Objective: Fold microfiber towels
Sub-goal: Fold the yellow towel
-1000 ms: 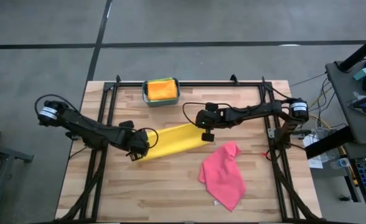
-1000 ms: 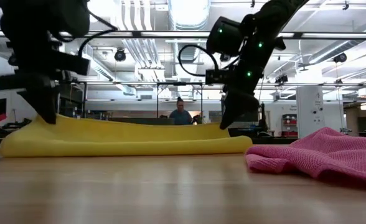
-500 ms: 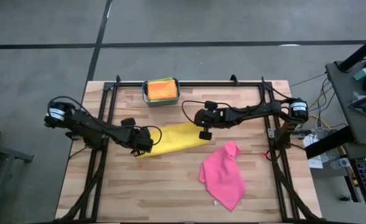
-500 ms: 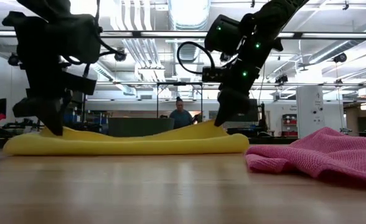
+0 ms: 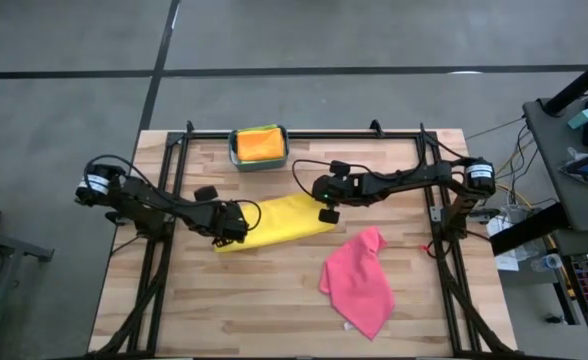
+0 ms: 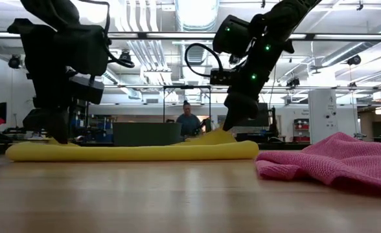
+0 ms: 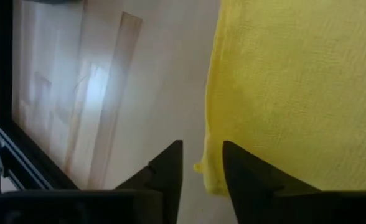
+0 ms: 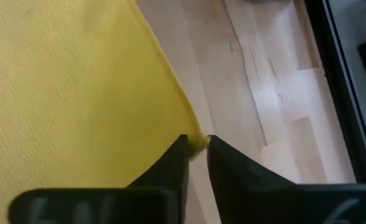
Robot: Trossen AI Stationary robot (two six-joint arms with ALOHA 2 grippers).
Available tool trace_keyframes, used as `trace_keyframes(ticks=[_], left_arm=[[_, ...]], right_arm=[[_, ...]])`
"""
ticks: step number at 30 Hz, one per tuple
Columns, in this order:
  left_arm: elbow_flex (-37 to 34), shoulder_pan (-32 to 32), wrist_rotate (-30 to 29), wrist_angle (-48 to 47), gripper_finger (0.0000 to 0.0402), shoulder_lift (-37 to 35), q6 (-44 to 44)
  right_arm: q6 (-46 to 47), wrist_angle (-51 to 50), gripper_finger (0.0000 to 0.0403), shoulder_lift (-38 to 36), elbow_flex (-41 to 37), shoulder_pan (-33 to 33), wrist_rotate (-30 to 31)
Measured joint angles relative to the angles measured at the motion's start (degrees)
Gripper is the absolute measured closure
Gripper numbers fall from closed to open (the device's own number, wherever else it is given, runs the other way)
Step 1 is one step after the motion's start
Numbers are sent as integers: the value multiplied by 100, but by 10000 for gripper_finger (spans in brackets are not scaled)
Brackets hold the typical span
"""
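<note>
The yellow towel (image 5: 279, 220) is laid flat mid-table, folded over on itself, w/ an arm at each end. The left gripper (image 7: 203, 171) is set low at the towel's left end – fingers (image 7: 167, 167) parted a little, the corner seen in the gap between them; whether it's pinched or merely touched can't be told from the wrist view. In the low view that gripper (image 6: 59, 133) is seen right down at the cloth. The right gripper (image 8: 196, 149) is placed at the towel's right end – fingers (image 8: 173, 158) nearly together, a narrow gap left, and the towel's corner tip is caught in it. In the low view the cloth is seen drawn up into a small peak under that gripper (image 6: 232, 123).

The pink towel (image 5: 359, 280) is left crumpled nearer the front right, apart from both arms. An orange towel (image 5: 258, 145) is seen in the teal bin (image 5: 234, 152) at the table's back edge. A person (image 6: 189, 120) is seen far off in the room behind.
</note>
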Motion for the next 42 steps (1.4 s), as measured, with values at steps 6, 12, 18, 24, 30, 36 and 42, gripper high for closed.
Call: trace_keyframes(ticks=[6,12,18,24,30,36,42], left_arm=[[128,0,-1,-734,269,-13,131],[427,-7,442,-1107,267,-113,133],[440,-55,911,146,267,-287,228],[385,-66,1094,1390,267,-214,350],[123,-173,2016,2913,267,-147,911],[-450,-240,2033,4422,267,-144,1027],[-809,-243,2028,4665,267,-144,879]], right_arm=[[50,-47,297,-111,0,-15,0],[395,-174,295,-427,0,-15,-7],[1264,-67,309,-481,-12,-1,-497],[1449,1335,332,-95,-240,216,-1690],[1283,2838,356,455,-245,531,-2339],[801,3937,375,1109,-223,807,-2611],[584,3962,392,1401,-221,759,-2605]])
